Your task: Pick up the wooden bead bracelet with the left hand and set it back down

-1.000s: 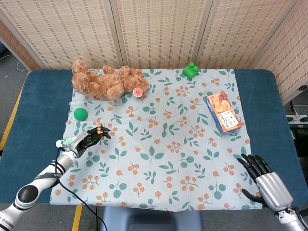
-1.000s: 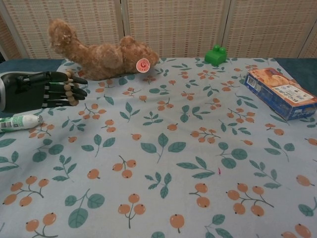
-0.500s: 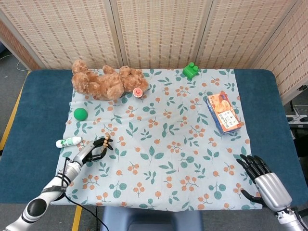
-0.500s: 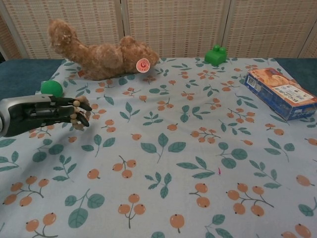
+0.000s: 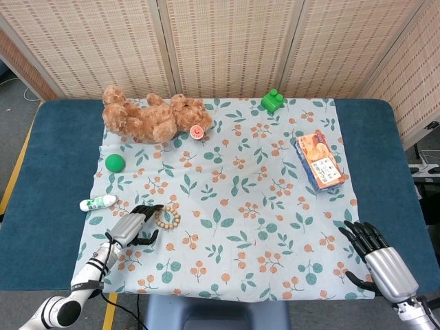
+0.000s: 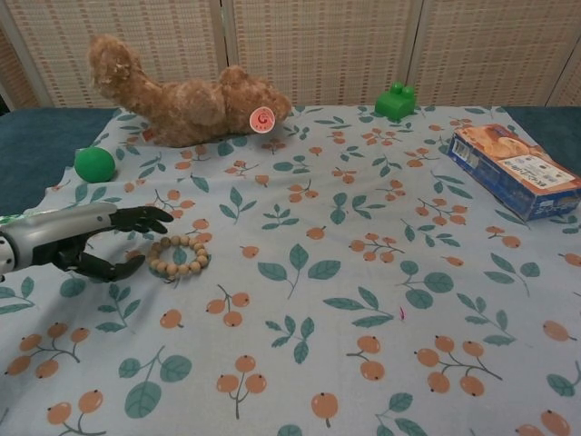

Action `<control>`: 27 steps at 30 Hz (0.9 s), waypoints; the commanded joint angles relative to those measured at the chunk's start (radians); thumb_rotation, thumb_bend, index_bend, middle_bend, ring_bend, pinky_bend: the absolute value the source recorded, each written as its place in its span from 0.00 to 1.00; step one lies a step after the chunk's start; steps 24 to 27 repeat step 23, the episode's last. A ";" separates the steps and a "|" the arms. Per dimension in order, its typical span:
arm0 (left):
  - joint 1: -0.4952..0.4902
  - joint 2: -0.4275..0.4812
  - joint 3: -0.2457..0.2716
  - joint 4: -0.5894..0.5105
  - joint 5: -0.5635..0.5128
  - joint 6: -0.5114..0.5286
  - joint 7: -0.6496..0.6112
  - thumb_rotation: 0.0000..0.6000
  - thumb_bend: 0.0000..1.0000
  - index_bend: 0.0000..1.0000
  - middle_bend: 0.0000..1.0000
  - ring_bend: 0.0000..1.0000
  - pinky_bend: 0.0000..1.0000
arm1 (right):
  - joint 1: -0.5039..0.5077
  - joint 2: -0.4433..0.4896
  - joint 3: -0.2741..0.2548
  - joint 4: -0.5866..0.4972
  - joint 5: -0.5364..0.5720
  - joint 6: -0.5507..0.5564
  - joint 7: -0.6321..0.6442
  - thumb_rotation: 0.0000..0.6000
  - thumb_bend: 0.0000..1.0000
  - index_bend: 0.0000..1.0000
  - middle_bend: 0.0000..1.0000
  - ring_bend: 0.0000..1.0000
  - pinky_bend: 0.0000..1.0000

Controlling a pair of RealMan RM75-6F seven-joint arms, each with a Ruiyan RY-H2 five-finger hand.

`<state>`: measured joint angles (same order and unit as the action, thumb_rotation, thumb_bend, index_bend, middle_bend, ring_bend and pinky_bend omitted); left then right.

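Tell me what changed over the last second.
The left robot hand carried the wooden bead bracelet toward the near edge of the table, lowered it and let go. It now lies flat on the cloth just beyond the opened fingers. The right robot hand, teddy bear and green ball stayed put.

A blue worktop (image 5: 62, 165) under a leaf-and-berry patterned cloth (image 5: 234, 206) stands before woven folding screens (image 5: 227, 41), with grey floor (image 5: 10, 110) at the left.

Wide bare stretch of floral tablecloth (image 5: 240, 227) mid-table; white tube (image 5: 97, 203) and green ball (image 5: 115, 162) crowd the left edge.
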<state>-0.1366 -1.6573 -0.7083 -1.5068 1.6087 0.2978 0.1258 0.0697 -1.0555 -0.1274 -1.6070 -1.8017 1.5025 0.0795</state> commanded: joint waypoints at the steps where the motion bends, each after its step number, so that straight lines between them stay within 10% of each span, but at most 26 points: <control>1: -0.057 0.089 0.195 0.046 0.278 0.418 -0.226 0.63 0.52 0.02 0.00 0.00 0.06 | -0.001 -0.001 0.000 0.000 -0.001 0.003 -0.002 1.00 0.15 0.00 0.00 0.00 0.00; 14: 0.180 0.265 0.439 0.155 0.374 1.134 -0.127 0.54 0.52 0.01 0.00 0.00 0.01 | -0.041 -0.053 0.045 0.029 0.017 0.093 -0.087 1.00 0.15 0.00 0.00 0.00 0.00; 27: 0.163 0.325 0.522 0.077 0.239 1.066 -0.078 0.56 0.49 0.00 0.00 0.00 0.04 | -0.045 -0.058 0.052 0.031 0.017 0.102 -0.096 1.00 0.15 0.00 0.00 0.00 0.00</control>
